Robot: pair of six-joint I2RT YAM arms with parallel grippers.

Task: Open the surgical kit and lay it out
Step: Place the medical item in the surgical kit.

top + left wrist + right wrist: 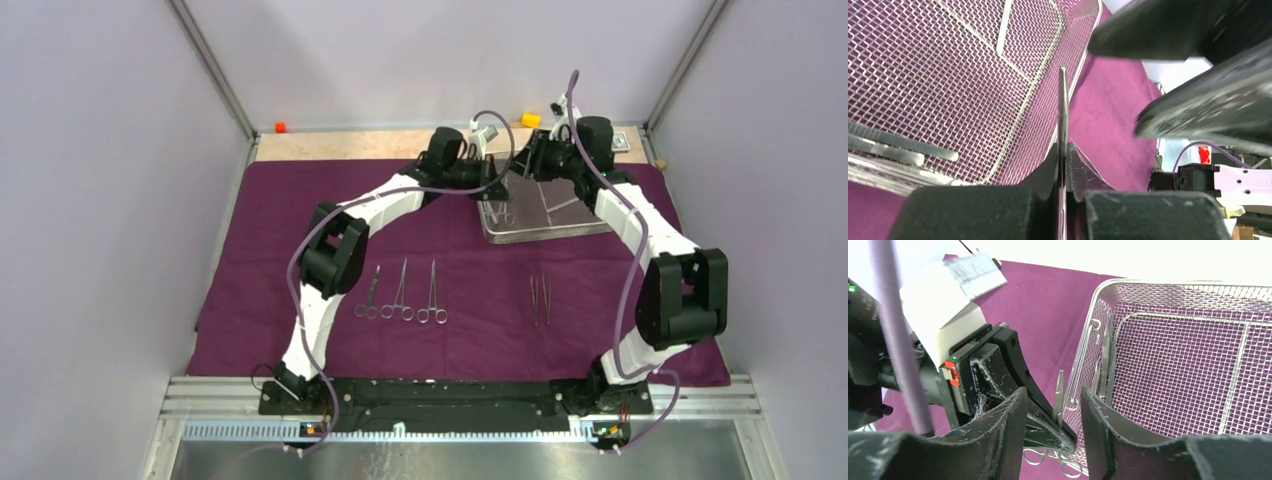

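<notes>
Your left claw [1064, 172] is closed tight on a clamp [1063, 110], held edge-on at the left edge of the tray [948, 75]. Right claw [1054, 407] stands open, jaws flanking that clamp's tip without touching it. Tray sits right of centre on the cloth [300, 200]. Three clamps [400, 295] and tweezers [540, 298] lie laid out nearer you; other instruments [1105, 360] remain inside. Step judged: unloading. Next, back the right claw clear, then set the clamp parallel beside the row.
</notes>
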